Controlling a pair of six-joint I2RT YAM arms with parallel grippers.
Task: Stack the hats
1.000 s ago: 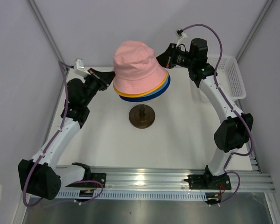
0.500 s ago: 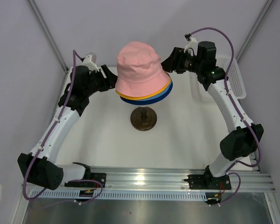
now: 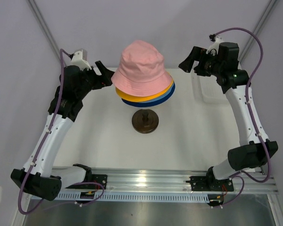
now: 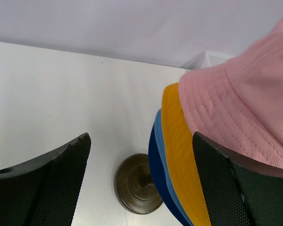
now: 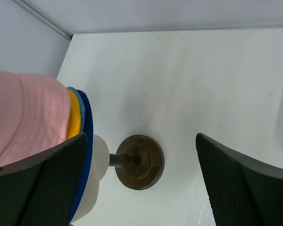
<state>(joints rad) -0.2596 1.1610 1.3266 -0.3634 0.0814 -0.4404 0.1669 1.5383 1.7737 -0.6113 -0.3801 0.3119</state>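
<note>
Hats are shown stacked on a cream mannequin head (image 5: 96,155) above its dark round base (image 3: 145,121): the pink hat (image 3: 142,66) lies on top, with the brims of the yellow-orange hat (image 3: 151,96), light blue hat (image 4: 159,136) and dark blue hat (image 3: 153,102) layered beneath it. The left gripper (image 3: 103,75) is held just beside the stack's left side and the right gripper (image 3: 189,60) apart from its right side. Both sets of jaws are spread wide and nothing is held between them.
</note>
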